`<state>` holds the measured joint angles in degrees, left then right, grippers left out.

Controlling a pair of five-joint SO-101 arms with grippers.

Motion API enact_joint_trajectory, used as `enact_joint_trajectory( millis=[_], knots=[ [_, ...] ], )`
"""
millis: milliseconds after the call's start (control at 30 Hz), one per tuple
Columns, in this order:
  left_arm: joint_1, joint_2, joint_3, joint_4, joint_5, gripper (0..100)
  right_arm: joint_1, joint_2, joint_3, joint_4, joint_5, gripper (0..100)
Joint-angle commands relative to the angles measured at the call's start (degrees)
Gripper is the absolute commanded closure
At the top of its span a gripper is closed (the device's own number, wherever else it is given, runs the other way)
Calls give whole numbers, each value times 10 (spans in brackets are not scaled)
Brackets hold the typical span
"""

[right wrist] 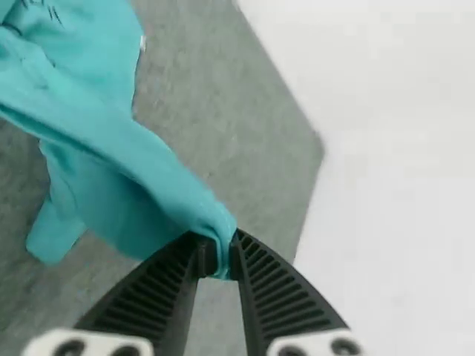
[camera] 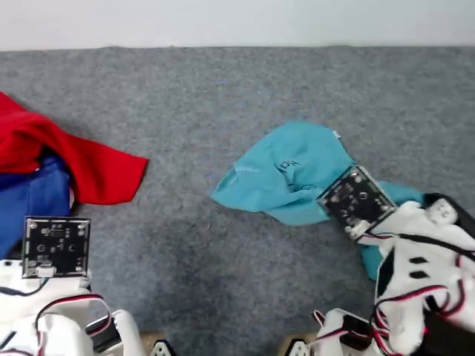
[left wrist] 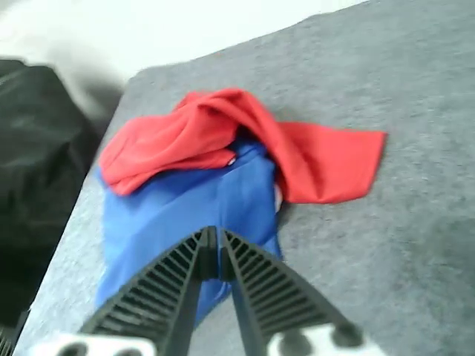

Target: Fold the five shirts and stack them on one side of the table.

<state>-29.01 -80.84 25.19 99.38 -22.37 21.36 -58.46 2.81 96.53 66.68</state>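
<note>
Right gripper [right wrist: 217, 256] fingers pinching teal shirt [camera: 286, 174], partly hidden under arm centre right, left gripper [left wrist: 217, 251] fingers pressed together, empty, red shirt [camera: 89, 167] overlapping blue shirt [camera: 33, 200], both cut off left

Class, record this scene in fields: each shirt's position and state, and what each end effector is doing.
teal shirt: crumpled, on the right arm's side, one edge pinched
red shirt: unfolded, draped over blue shirt, on the left arm's side
right end effector: shut on teal shirt
left end effector: shut, empty, over blue shirt
table: grey cover
</note>
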Motion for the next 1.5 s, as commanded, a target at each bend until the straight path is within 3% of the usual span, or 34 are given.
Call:
enact_joint_trajectory(
  millis=[0, 233, 333, 500, 667, 833, 1267, 1467],
  knots=[
    [39, 5, -15, 9, 26, 985, 19, -1, 8, 0, -19, 988],
    [117, 83, -14, 5, 59, 985, -43, -1, 9, 49, -122, 988],
    [181, 150, -25, 2, 82, 985, -65, 0, 20, 58, -156, 988],
    [316, 258, -35, -11, 114, 985, -69, 0, 83, 58, -181, 988],
    [393, 352, -33, -65, 114, 973, -69, -1, 153, 58, -188, 988],
    [440, 459, -36, -124, 113, 881, -69, -1, 212, 58, -190, 988],
    [524, 688, -38, -348, 89, 872, -103, -1, 263, 60, -192, 988],
    [523, 775, -95, -372, 91, 817, -103, -1, 264, 61, -192, 988]
  ],
)
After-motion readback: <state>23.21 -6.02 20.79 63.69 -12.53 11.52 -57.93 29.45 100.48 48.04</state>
